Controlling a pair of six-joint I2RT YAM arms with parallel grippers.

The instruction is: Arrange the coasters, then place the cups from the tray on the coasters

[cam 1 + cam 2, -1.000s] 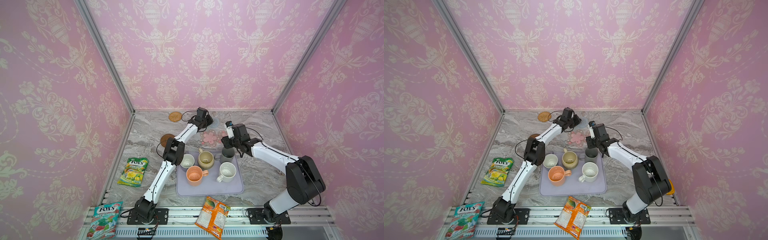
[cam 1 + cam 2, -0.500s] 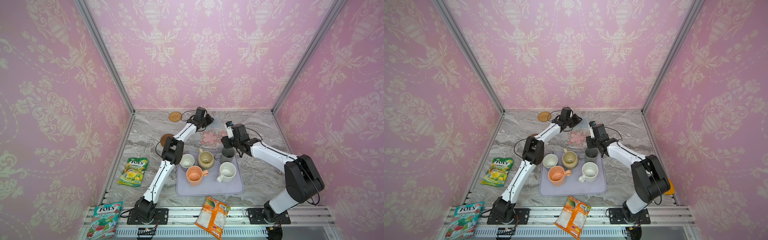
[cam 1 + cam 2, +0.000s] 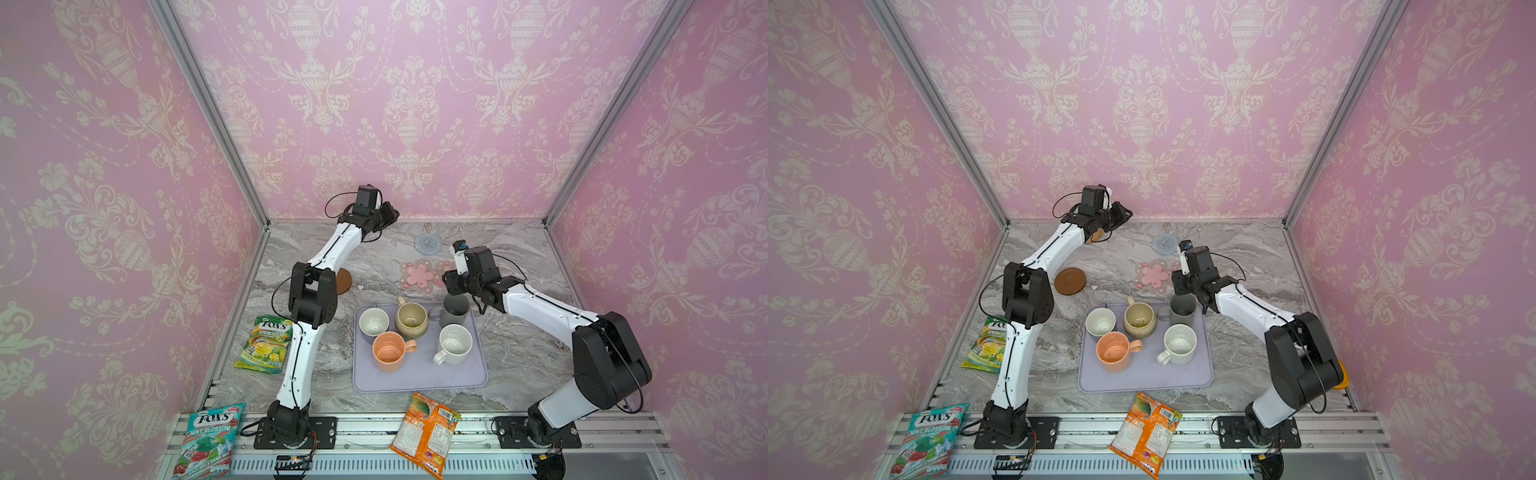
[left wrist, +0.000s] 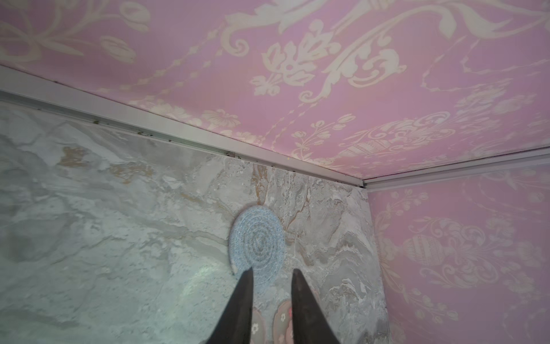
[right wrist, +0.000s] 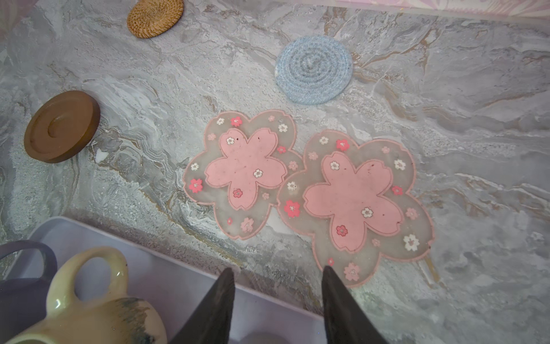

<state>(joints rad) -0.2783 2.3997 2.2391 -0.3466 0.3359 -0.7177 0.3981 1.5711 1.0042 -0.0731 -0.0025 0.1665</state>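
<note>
Grey mug (image 3: 455, 312) sits on the tray (image 3: 419, 379); right gripper (image 5: 276, 268) by it is spread, left gripper (image 4: 272, 269) far back is spread too.

The space is enclosed by three walls (image 3: 407, 104), which are covered with pink wallpaper printed with cream urns and floral scrolls. The corners are marked by slanted silver metal posts (image 3: 206, 108). A table (image 3: 532, 241) with a grey marble pattern, veined with brown, is seen below. A slotted aluminium rail (image 3: 361, 432) is fixed along its near edge. The scene is lit evenly and softly.
</note>
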